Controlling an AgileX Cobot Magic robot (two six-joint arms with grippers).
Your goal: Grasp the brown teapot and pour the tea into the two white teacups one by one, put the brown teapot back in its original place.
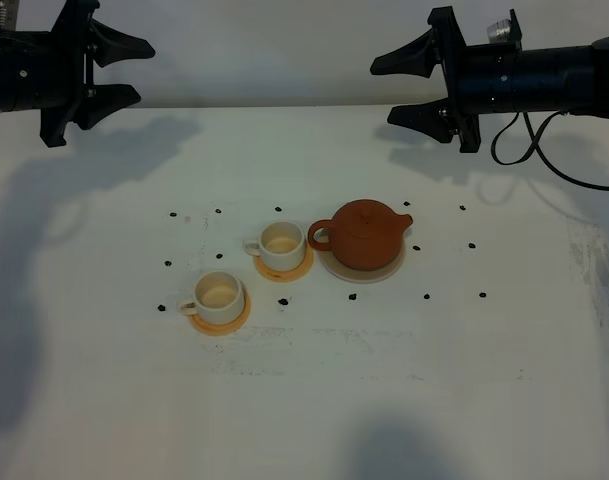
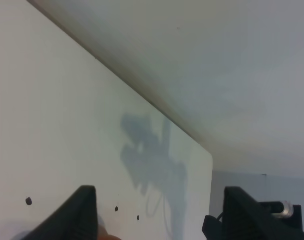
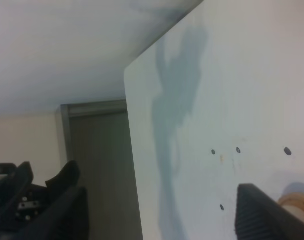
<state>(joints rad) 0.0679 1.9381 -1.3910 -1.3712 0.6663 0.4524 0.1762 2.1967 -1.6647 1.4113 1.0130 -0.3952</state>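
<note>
- The left tool (image 1: pixel 144 70) hangs in the air over the far left corner of the table (image 1: pixel 434 390). Its jaws stand wide apart and hold nothing.
- In the left wrist view its two black fingers (image 2: pixel 84 212) frame mostly white table and a few dark specks.
- The right tool (image 1: pixel 382 93) hangs over the far right side of the table, pointing left. It is also spread wide and empty.
- A black cable (image 1: pixel 514 150) loops down behind the right arm.
- Both tools are well apart from the tea things, which sit lower down at the middle of the table.
- The reddish-brown teapot (image 1: pixel 364 235) stands upright with its lid on, resting on a pale round saucer (image 1: pixel 344 273), a little right of centre.
- Its loop handle points left and its short spout points right.
- Just beside the handle, to the left, the far cup (image 1: pixel 281 245) sits on an orange coaster (image 1: pixel 298 272), with its small handle turned left.
- The near cup (image 1: pixel 217 297) sits further left and nearer, on a second coaster (image 1: pixel 236 322), also with its handle turned left.
- Both cups are upright, and their insides look pale tan. I cannot tell whether that is liquid.
- Small black dots (image 1: pixel 173 214) lie scattered on the table around the cups and the teapot.
- Soft shadows of the arms fall across the far part of the table.
</note>
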